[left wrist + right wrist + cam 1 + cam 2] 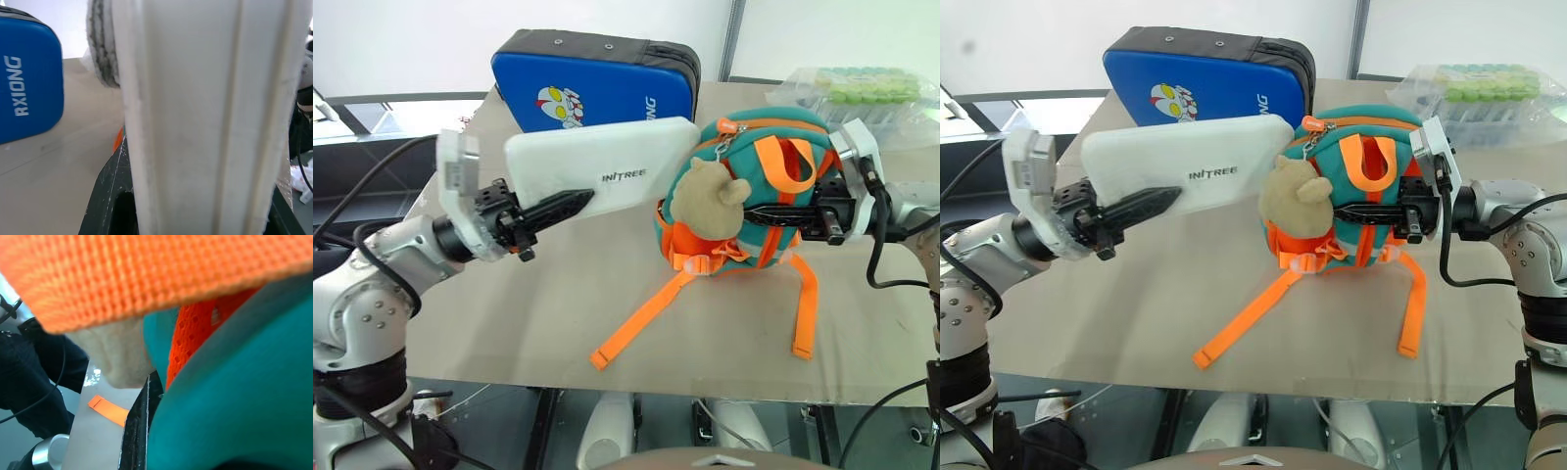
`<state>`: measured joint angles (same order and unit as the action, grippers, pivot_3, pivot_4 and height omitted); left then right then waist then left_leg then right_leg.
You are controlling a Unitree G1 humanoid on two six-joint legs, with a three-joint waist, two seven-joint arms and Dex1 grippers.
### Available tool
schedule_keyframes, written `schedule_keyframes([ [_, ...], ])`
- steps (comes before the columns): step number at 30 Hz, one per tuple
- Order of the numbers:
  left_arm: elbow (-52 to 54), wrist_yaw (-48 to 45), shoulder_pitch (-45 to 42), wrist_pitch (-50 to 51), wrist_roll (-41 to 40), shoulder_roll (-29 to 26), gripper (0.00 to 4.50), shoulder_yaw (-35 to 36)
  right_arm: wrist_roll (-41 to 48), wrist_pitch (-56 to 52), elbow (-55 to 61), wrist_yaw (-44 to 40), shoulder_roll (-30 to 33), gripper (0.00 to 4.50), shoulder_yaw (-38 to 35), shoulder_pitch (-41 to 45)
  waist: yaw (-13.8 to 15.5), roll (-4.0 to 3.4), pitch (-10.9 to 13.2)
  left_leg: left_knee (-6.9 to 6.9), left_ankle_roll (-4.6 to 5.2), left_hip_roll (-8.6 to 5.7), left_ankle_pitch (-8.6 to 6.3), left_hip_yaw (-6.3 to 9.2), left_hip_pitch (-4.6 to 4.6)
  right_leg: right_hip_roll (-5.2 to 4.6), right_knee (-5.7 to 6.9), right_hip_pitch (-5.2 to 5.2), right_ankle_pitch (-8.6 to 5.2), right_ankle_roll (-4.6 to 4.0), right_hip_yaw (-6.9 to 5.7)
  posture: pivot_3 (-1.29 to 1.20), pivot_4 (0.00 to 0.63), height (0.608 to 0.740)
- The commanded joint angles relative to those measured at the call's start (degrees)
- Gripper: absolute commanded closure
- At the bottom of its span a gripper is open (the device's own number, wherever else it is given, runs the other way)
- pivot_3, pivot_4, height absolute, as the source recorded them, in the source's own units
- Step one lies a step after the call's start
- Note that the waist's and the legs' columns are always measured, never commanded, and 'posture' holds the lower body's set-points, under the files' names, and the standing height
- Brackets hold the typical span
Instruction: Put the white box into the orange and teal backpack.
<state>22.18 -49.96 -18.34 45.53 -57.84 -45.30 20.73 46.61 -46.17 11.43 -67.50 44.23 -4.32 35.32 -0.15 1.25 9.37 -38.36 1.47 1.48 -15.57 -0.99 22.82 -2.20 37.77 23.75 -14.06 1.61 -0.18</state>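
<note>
My left gripper (570, 199) is shut on one end of the white box (607, 166), a flat white case with dark lettering. The box hangs level above the table, its far end touching or just short of the orange and teal backpack (759, 162). One black finger (553, 208) lies across its front face. In the left wrist view the white box (205, 117) rises between the fingers. The backpack sits lifted at one side, a tan plush animal (710, 201) on its front. My right gripper (754, 211) is shut on the backpack's teal fabric (244, 396) from the right.
A blue zippered case (597, 83) with a cartoon figure stands behind the box. A clear container of green-capped tubes (862, 93) sits at the back right. Orange straps (641, 318) trail over the beige table (509, 323) toward its front edge.
</note>
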Motion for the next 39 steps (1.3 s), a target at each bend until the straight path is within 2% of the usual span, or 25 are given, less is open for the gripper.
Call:
schedule_keyframes([
  [1,2.04,-4.51,-2.35,-2.95,2.33,-1.51,3.40,-3.92,2.47,-0.47,3.29,1.94,-0.18,4.48,-2.72,0.77,0.10,0.00,0.00,0.00,0.00,0.00,0.00,0.01,0.00,0.00,0.00,0.00,0.00,0.00,0.00,0.00,0.150,0.740],
  [3,1.34,-7.46,-3.19,-5.20,5.15,-1.96,3.40,-6.59,3.39,-1.15,4.17,2.75,-0.09,4.48,-2.92,0.72,0.22,0.00,0.00,0.00,0.00,-0.01,0.00,0.01,0.00,0.02,0.00,0.00,0.00,0.00,-0.04,0.00,0.150,0.740],
  [10,-1.23,-14.90,-8.92,-5.05,5.73,-3.06,3.40,-11.96,4.70,-2.16,6.30,3.33,1.18,4.48,-3.16,-0.16,0.79,-0.01,0.02,0.00,0.01,-0.01,0.00,0.00,0.02,0.06,-0.02,0.01,0.00,0.01,-0.12,0.00,0.150,0.740],
  [13,-2.66,-13.86,-15.72,-5.81,9.79,1.19,3.40,-19.01,8.29,-3.77,8.94,2.05,1.79,4.48,-3.78,-0.76,1.12,-0.02,0.06,0.00,0.01,-0.03,0.00,0.03,0.04,0.08,-0.05,0.01,-0.01,0.01,-0.15,0.00,0.150,0.740],
  [18,-2.99,-12.05,-20.38,-2.70,12.01,4.83,3.40,-23.36,10.06,-4.51,11.28,3.33,2.13,4.48,-4.18,-1.63,0.43,0.04,0.13,-0.04,0.02,-0.04,-0.01,0.00,0.08,0.11,-0.05,0.02,0.00,0.02,-0.04,0.00,0.150,0.740],
  [21,-5.75,-5.61,-24.93,-0.62,19.05,9.43,3.40,-29.76,11.14,-4.87,12.44,3.93,2.24,4.48,-4.69,-2.38,0.73,0.04,0.14,-0.04,0.02,-0.06,-0.01,0.08,0.06,0.13,-0.02,0.02,0.00,0.02,-0.11,0.00,0.150,0.740],
  [27,-12.96,-0.79,-31.57,0.37,30.63,19.55,3.40,-42.85,12.24,-4.50,13.55,5.51,1.74,4.48,-4.69,-3.68,0.97,0.04,0.14,-0.12,0.02,-0.18,-0.01,0.11,0.07,0.14,0.02,-0.03,0.00,0.02,-0.11,0.00,0.150,0.740],
  [28,-15.43,-1.02,-32.14,-3.05,34.70,20.20,3.40,-45.79,12.42,-4.50,13.73,6.16,1.66,4.48,-4.94,-3.92,0.94,0.04,0.14,-0.12,0.02,-0.19,-0.01,0.09,0.06,0.14,0.02,-0.03,0.00,0.02,-0.09,0.00,0.150,0.740],
  [31,-18.79,-2.02,-31.50,-6.70,39.16,21.02,3.40,-48.29,12.20,-4.05,14.27,8.34,1.36,4.48,-5.70,-5.01,0.81,0.03,0.14,-0.08,0.02,-0.19,-0.01,0.09,-0.03,0.18,0.04,-0.03,0.00,0.02,-0.02,0.00,0.150,0.740],
  [32,-18.98,-1.81,-30.77,-7.22,39.39,20.98,2.35,-47.14,12.00,-3.81,14.34,9.25,1.23,4.50,-5.96,-5.43,0.83,0.03,0.14,-0.07,0.02,-0.17,-0.01,0.11,-0.05,0.20,0.06,-0.03,0.00,0.02,-0.03,0.00,0.150,0.740],
  [35,-17.39,-1.29,-28.18,-4.97,34.10,21.04,1.06,-38.24,10.17,-2.88,14.07,11.67,1.33,4.50,-6.02,-6.59,0.80,0.02,0.13,-0.08,0.02,-0.10,0.00,0.19,-0.06,0.19,0.14,-0.03,0.00,0.01,-0.05,0.00,0.150,0.740],
  [37,-14.76,-3.66,-26.25,-1.23,26.24,19.67,0.17,-30.27,7.93,-1.89,13.19,12.32,1.61,4.50,-5.41,-7.30,0.66,0.02,0.13,-0.11,0.02,-0.07,0.00,0.18,-0.06,0.19,0.15,-0.03,0.00,0.01,-0.05,0.00,0.150,0.740],
  [39,-11.70,-6.28,-23.95,2.14,18.31,17.10,0.10,-22.67,5.98,-0.70,12.05,13.21,1.00,4.50,-4.77,-7.60,0.18,0.02,0.14,-0.12,0.02,0.04,0.00,0.15,-0.07,0.19,0.17,-0.02,0.00,0.01,-0.05,0.00,0.150,0.740],
])
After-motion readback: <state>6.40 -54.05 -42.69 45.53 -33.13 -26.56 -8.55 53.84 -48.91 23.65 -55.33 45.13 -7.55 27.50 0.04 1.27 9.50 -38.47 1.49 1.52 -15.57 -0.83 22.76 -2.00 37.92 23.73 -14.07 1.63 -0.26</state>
